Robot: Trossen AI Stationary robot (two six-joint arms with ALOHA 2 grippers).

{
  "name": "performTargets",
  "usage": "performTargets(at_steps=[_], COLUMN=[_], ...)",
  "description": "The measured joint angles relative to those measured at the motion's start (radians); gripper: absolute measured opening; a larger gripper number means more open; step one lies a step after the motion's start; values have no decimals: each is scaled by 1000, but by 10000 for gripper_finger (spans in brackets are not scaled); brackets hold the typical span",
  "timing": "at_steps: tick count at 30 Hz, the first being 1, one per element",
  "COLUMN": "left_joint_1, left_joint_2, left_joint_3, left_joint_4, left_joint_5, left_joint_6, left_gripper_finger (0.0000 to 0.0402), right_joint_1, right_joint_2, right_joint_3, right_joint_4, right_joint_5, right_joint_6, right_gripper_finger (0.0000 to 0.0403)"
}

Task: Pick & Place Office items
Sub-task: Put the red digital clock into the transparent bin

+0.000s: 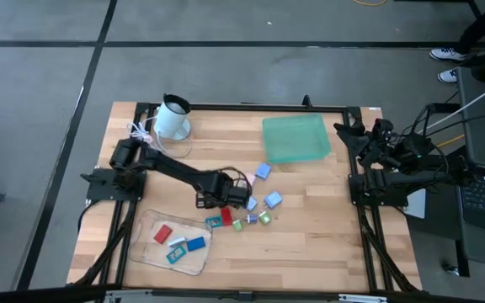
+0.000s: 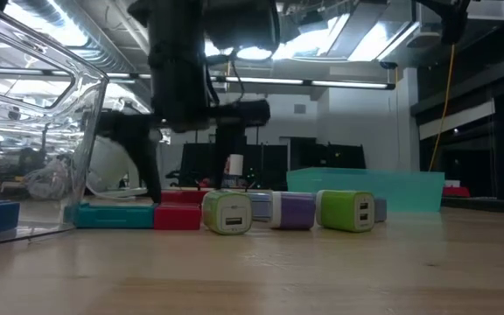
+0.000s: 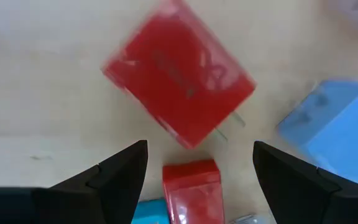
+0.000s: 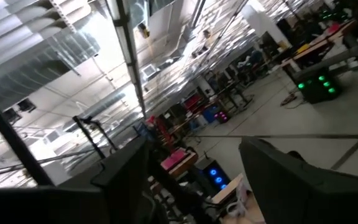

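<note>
Between the dark fingers [image 3: 120, 171] of the left gripper [image 3: 201, 155] lies a small red block [image 3: 193, 190]. Just beyond the fingertips is a bigger red piece [image 3: 179, 81]. Beside one finger is a light blue piece [image 3: 334, 134], and near the other a teal one [image 3: 148, 210].

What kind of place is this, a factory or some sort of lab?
Most likely a robotics lab or workshop in a big industrial hall. A wooden table carries two mounted arms, the floor is bare concrete with taped lines, and the low view shows exposed ceiling ducts and strip lights.

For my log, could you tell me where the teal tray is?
In the high view, the teal tray lies at the table's far edge, right of centre, beyond the blue pieces.
</note>
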Motion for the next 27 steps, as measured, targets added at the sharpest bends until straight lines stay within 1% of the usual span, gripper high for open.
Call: performTargets(at_steps=[3,9,14,17,25,27], left_joint_1=[-20,-50,-56,-56,-75,-85], left_joint_2=[42,77,85,87,87,87], left_joint_3=[2,20,64,70,70,71], left_joint_4=[54,36,-24,-32,-96,-106], left_joint_5=[-5,-36,-32,-18,80,91], left_joint_6=[-49,-148,-162,-164,-173,-188], left_gripper_finger=[285,285,285,285,285,285], right_joint_1=[0,0,0,0,0,0], right_joint_2=[0,0,0,0,0,0], right_joint_3=[0,0,0,0,0,0], right_joint_4=[-1,-1,0,0,0,0], right_joint_5=[-46,-161,-174,-180,-208,-210], right_joint_6=[25,55,73,63,59,58], right_gripper_finger=[261,261,261,261,261,261])
